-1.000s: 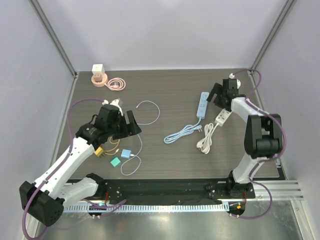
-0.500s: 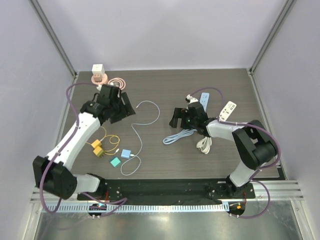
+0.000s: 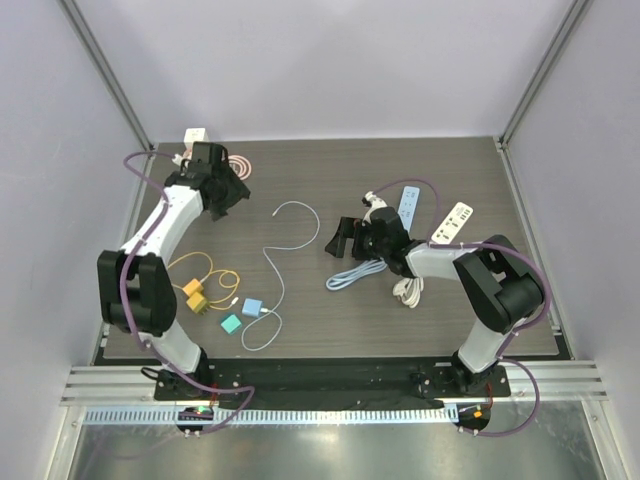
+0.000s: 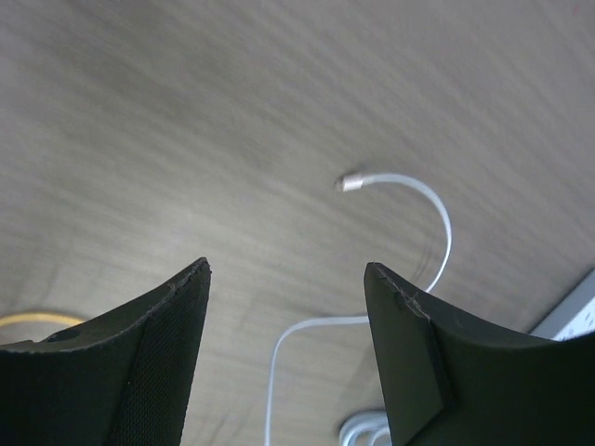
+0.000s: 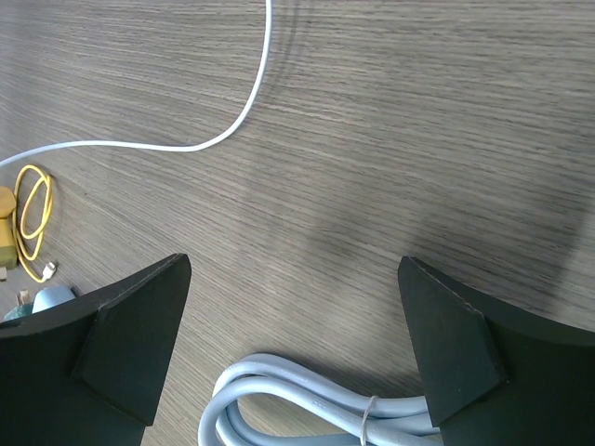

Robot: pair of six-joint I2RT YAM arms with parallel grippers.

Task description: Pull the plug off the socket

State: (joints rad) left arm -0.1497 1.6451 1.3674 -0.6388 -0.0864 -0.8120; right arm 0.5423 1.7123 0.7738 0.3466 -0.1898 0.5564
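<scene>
A white cube plug [image 3: 195,134] sits at the far left corner, on a pink part that my left arm mostly hides, next to a pink coiled cable [image 3: 241,163]. My left gripper [image 3: 230,192] is just right of it, open and empty. In the left wrist view [image 4: 286,269] it looks over bare table and the metal tip of a thin white cable [image 4: 351,182]. My right gripper [image 3: 343,238] is open and empty at mid-table. In the right wrist view [image 5: 293,265] it hovers over a tied light-blue cord bundle [image 5: 307,401].
A light-blue power strip [image 3: 409,199] and a white power strip [image 3: 454,220] lie at the right, with a white cord bundle [image 3: 408,288] below them. The thin white cable [image 3: 283,262] snakes across the middle. Yellow plugs [image 3: 195,296] and two small blue adapters [image 3: 250,307] lie front left.
My left arm has swung back and left towards the far left corner, now covering the pink part. My right gripper has crept slightly left over the blue cord; both stay open.
</scene>
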